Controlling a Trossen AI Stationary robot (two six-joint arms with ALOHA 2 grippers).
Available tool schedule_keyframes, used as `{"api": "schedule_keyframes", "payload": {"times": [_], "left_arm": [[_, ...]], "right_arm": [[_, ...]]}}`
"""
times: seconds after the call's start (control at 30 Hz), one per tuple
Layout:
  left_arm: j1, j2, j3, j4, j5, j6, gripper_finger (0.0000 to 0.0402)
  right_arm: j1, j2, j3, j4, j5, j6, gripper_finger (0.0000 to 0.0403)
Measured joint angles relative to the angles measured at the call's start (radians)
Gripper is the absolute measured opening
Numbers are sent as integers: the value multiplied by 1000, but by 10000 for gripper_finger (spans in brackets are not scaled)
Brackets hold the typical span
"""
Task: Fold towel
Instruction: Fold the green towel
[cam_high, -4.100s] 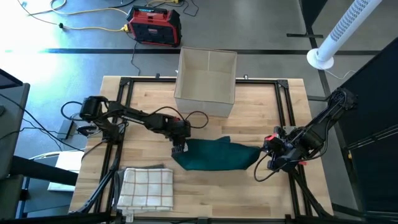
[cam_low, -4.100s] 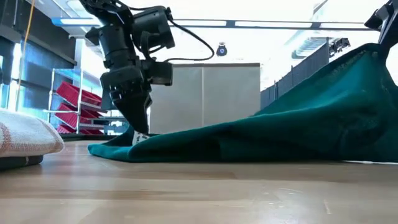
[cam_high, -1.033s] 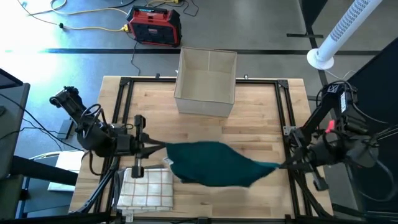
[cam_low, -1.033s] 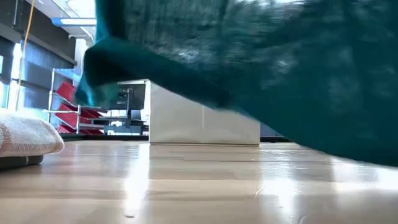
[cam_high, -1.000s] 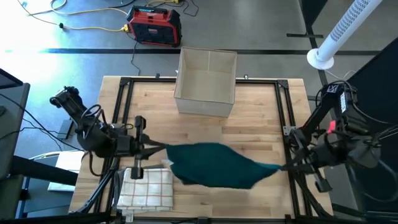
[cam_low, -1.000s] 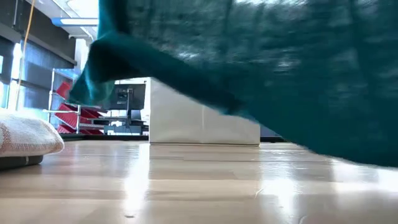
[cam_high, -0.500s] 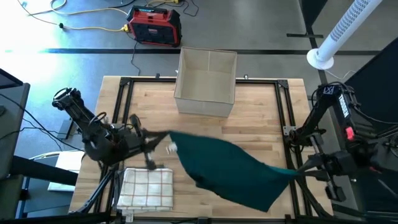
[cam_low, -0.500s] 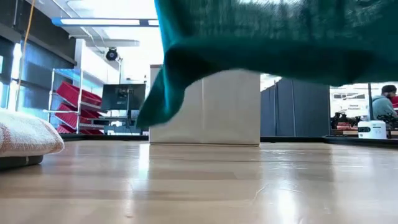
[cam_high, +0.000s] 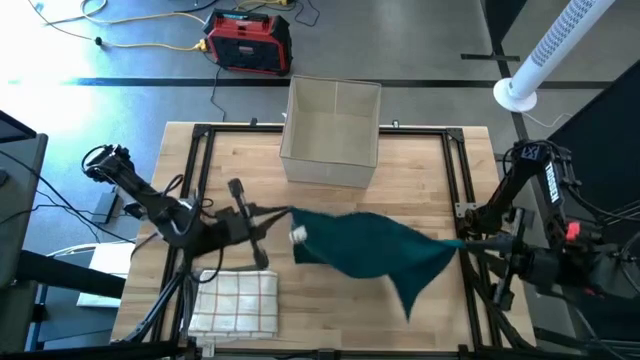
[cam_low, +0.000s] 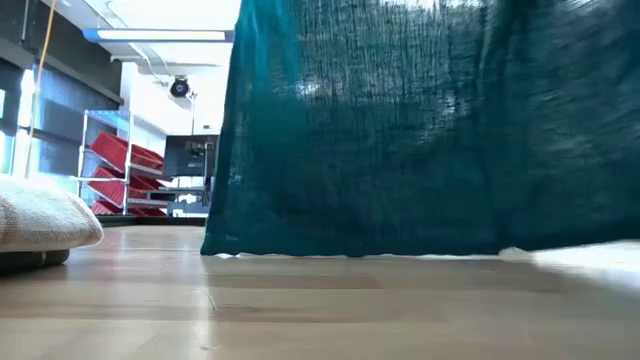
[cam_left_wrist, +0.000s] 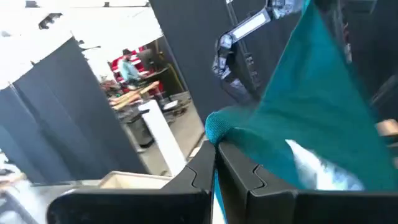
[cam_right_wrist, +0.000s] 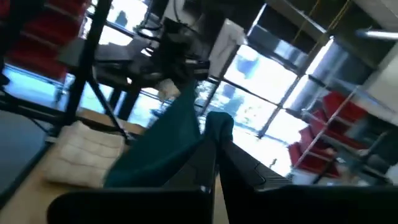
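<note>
Left claw is clamped tight on one corner of the teal towel — the left wrist view shows both fingers pinched together with cloth bunched between them. Right claw is closed on the opposite corner, teal fabric wedged between its fingers in the right wrist view. Between them the towel hangs stretched over the middle of the counter, a loose tail drooping toward the near edge; from the low view its bottom hem is just meeting the wood, touching or a whisker off — hard to call.

Progress? Early, by the look of it. The towel is gripped and spread, but no fold is made yet; it has to be laid flat, then doubled over.

Room to work: behind the towel stands an open cardboard box, near but apart from the cloth. At the near left corner sits a folded checked towel, just beside the left arm. The near right stretch of counter is bare wood, and the metal frame lines both sides close to each claw, so a wide sideways pull has little margin.
</note>
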Motion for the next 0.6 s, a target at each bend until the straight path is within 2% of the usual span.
{"api": "schedule_keyframes", "payload": {"times": [0.1,0.33,0.6], "left_arm": [[-26,-2,0,39,75,-12,0],[-122,-3,0,162,170,-5,0],[-186,-2,1,260,215,-6,0]], "right_arm": [[22,0,0,78,-121,-14,0],[71,20,0,138,-345,15,0],[102,66,0,140,-347,32,0]]}}
